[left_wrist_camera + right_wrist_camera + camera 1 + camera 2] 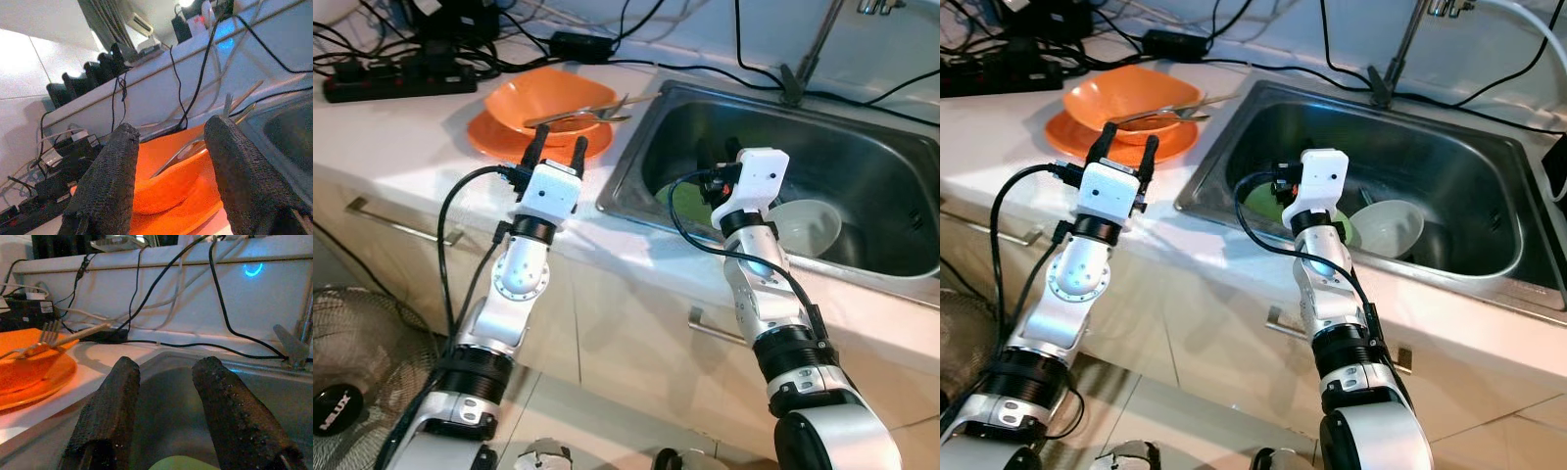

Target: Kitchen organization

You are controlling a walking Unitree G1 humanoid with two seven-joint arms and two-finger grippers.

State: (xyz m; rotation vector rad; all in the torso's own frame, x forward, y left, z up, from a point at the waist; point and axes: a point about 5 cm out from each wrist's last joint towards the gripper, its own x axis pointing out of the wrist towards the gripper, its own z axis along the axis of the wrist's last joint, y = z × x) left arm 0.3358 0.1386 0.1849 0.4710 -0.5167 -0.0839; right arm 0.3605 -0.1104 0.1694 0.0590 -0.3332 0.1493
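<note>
Right gripper (166, 396) parted above green plate (183, 463) in sink (862, 166).

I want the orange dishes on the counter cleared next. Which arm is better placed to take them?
Left. The left gripper sits open at the counter edge, pointing at the orange bowl and plate. The right gripper is over the sink.

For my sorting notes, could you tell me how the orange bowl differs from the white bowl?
The orange bowl sits on the counter on an orange plate; the white bowl lies in the sink. The orange bowl stands upright with cutlery across it; the white bowl is tipped on its side and holds nothing visible. Neither is in a gripper.
</note>
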